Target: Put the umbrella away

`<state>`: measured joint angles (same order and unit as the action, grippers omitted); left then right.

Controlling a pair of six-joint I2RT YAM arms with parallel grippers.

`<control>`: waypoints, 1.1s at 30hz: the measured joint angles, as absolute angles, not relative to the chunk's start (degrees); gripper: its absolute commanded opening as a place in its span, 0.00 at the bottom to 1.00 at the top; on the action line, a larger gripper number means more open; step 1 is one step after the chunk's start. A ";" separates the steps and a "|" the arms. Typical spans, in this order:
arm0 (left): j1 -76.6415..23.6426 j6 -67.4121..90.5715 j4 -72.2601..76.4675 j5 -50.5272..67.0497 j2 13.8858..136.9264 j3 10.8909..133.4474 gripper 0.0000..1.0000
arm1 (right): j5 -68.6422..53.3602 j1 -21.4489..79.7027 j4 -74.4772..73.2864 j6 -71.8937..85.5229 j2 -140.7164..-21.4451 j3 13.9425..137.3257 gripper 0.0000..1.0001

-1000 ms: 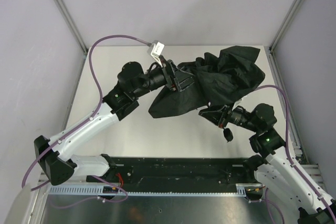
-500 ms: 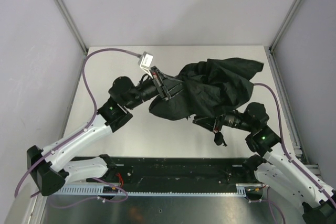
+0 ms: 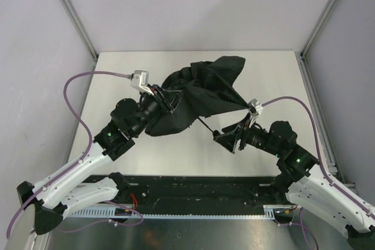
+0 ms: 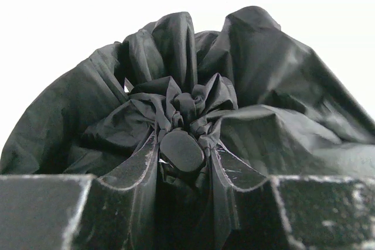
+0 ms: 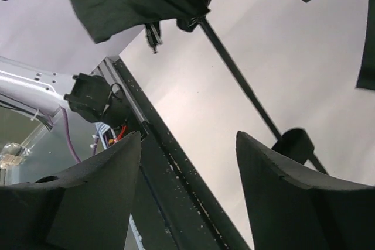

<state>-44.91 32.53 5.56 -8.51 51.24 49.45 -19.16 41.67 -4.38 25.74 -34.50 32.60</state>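
We are pinching the umbrella (image 3: 202, 89) by its bunched top with our left pincer (image 3: 166, 100). Our right pincer (image 5: 187, 144) is gaping wide beside the shaft (image 5: 234, 77).

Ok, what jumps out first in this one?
The crumpled black umbrella over the middle of the table, its fabric bunched and gripped at the tip by the left hand. From under the fabric a thin dark shaft slants toward the right hand, whose fingers stand open with nothing between them.
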 measured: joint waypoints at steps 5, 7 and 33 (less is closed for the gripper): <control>-44.69 32.60 0.71 -13.61 50.57 49.45 0.00 | -15.88 47.07 -3.90 25.71 -30.83 33.08 0.57; -44.47 32.69 -0.47 -14.46 50.57 49.45 0.00 | -15.03 49.69 -2.57 25.50 -31.14 34.96 0.64; -43.09 26.98 8.82 -2.81 47.88 46.17 0.00 | -9.63 30.63 -13.69 44.93 -41.91 57.25 0.01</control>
<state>-43.09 26.98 8.82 -2.81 47.88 46.17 -9.63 30.63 -13.69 44.93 -41.91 57.25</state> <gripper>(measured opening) 0.320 0.063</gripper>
